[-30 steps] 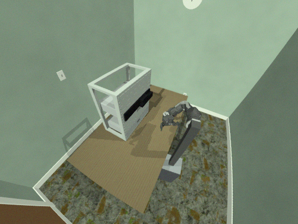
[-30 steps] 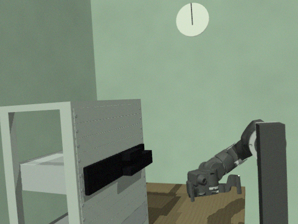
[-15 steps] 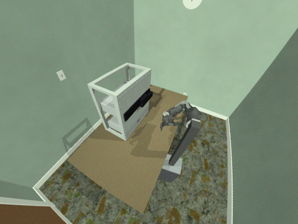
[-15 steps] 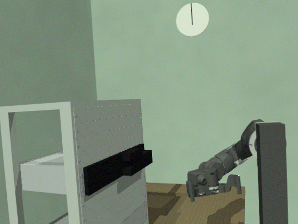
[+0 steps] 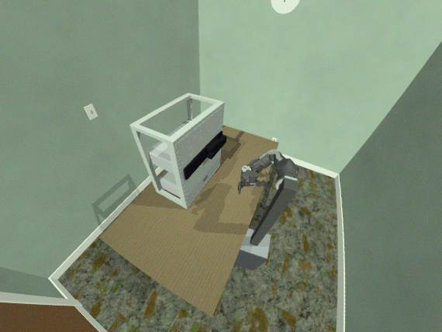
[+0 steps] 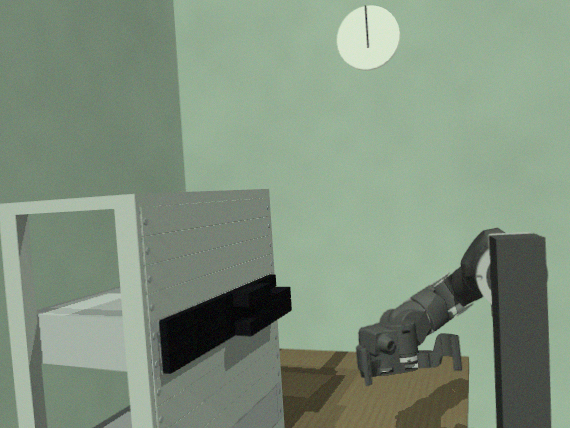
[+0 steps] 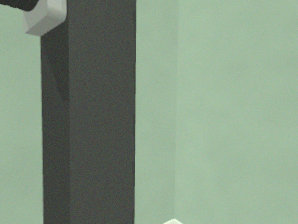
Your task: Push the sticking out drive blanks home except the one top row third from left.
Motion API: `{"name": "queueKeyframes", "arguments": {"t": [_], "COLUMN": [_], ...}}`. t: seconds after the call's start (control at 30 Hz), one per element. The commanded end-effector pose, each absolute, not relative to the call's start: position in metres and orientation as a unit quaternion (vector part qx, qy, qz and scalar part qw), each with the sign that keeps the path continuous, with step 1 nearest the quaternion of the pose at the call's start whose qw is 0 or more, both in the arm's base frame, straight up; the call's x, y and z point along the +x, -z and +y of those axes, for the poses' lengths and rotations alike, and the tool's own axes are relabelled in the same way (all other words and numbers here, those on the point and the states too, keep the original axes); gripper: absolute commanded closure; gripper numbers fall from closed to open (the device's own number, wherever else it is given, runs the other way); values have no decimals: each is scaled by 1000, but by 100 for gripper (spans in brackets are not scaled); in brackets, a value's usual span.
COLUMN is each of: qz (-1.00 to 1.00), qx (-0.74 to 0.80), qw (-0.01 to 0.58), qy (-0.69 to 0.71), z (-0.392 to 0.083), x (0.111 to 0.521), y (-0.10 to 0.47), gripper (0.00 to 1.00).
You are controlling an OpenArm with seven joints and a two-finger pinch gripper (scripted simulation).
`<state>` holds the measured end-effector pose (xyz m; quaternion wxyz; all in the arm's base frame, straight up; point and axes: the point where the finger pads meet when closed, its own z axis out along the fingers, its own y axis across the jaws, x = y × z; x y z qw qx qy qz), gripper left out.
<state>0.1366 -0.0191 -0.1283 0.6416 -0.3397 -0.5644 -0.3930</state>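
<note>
Exterior view: claw (image 6: pixel 410 362) spread wide, gripping nothing, low over bench (image 6: pixel 345 400), well apart from chassis (image 6: pixel 215 320).

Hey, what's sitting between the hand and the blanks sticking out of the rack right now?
Nothing stands between them. In the exterior view, only wall shows between the open hand and the blanks; the top view shows only brown mat there.
</note>
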Motion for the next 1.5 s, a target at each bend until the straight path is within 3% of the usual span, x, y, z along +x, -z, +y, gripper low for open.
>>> {"name": "queueKeyframes", "arguments": {"t": [0.0,0.83,1.47], "qz": [-565,-567,-579], "qx": [-339,-356,-424], "qw": [641,627,559], "qy": [394,399,416], "z": [-19,-16,-10], "x": [137,139,151], "y": [128,132,152], "gripper": [0,0,0]}}
